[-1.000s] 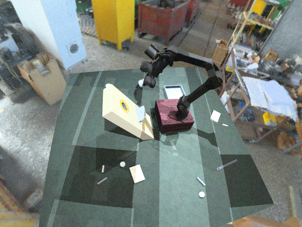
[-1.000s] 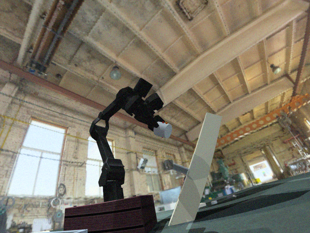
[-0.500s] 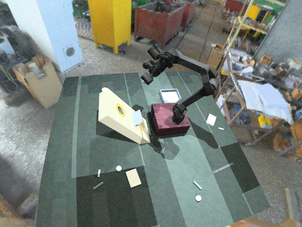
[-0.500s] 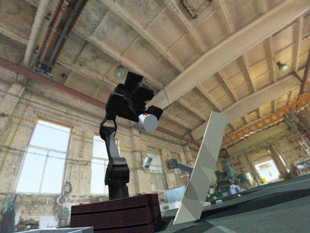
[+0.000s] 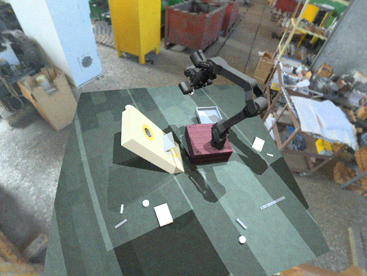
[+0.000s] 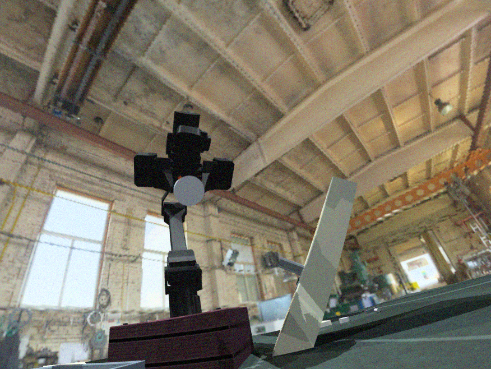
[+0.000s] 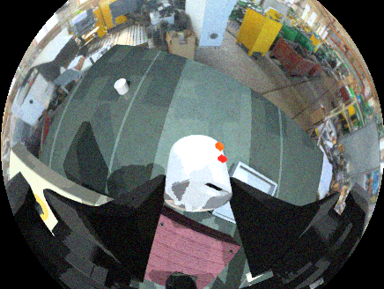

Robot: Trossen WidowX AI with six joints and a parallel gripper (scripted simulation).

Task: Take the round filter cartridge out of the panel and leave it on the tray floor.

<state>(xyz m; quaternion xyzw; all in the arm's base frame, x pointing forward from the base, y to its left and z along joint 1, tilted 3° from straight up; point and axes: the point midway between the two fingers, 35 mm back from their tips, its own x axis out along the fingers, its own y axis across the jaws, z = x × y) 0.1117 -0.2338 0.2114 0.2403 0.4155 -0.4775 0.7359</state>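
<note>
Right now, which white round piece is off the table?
The filter cartridge, clamped in the gripper high above the table; the other white discs lie flat on it.

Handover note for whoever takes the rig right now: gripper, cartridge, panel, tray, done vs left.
Gripper: shut on the filter cartridge, held high in the air, touching nothing else.
Service panel: leaning on the table, its yellow-ringed socket empty.
Tray: behind the arm's red base block; its floor looks bare.
Done: cartridge out of the panel and lifted away.
Left: carry it over the tray, lower it to the tray floor, open, back off so nothing touches.
</note>
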